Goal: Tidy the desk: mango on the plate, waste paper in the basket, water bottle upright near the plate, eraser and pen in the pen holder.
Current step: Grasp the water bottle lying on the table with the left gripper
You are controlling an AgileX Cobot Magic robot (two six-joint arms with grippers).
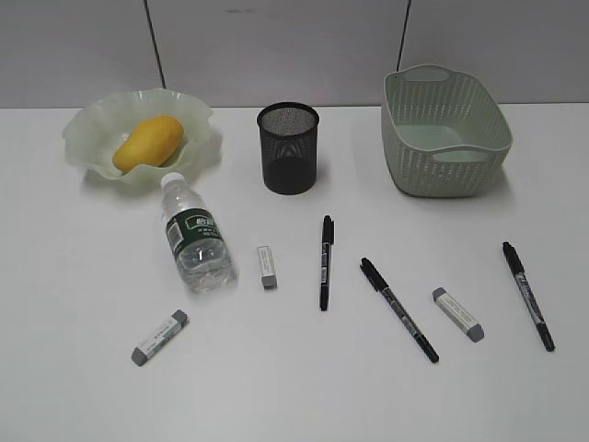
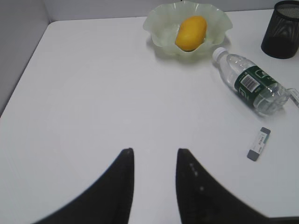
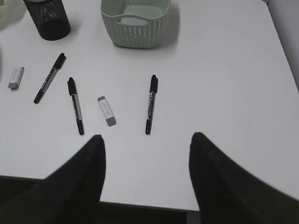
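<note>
The mango (image 1: pixel 147 142) lies in the wavy-rimmed plate (image 1: pixel 85 131) at the back left; both show in the left wrist view, mango (image 2: pixel 190 32) and plate (image 2: pixel 159 23). The water bottle (image 1: pixel 195 236) lies on its side in front of the plate, cap toward it. The black mesh pen holder (image 1: pixel 288 147) stands at the back middle, the green basket (image 1: pixel 444 133) at the back right. Three erasers (image 1: pixel 159 337) (image 1: pixel 267 265) (image 1: pixel 457 314) and three black pens (image 1: pixel 326 261) (image 1: pixel 398 308) (image 1: pixel 527 295) lie on the desk. No waste paper shows. My left gripper (image 2: pixel 154 151) and right gripper (image 3: pixel 145 137) are open and empty, over the desk's front edge.
The white desk (image 1: pixel 83 276) ends at a grey wall behind. Its left edge shows in the left wrist view (image 2: pixel 23 79), its front and right edges in the right wrist view (image 3: pixel 285 51). Neither arm shows in the exterior view.
</note>
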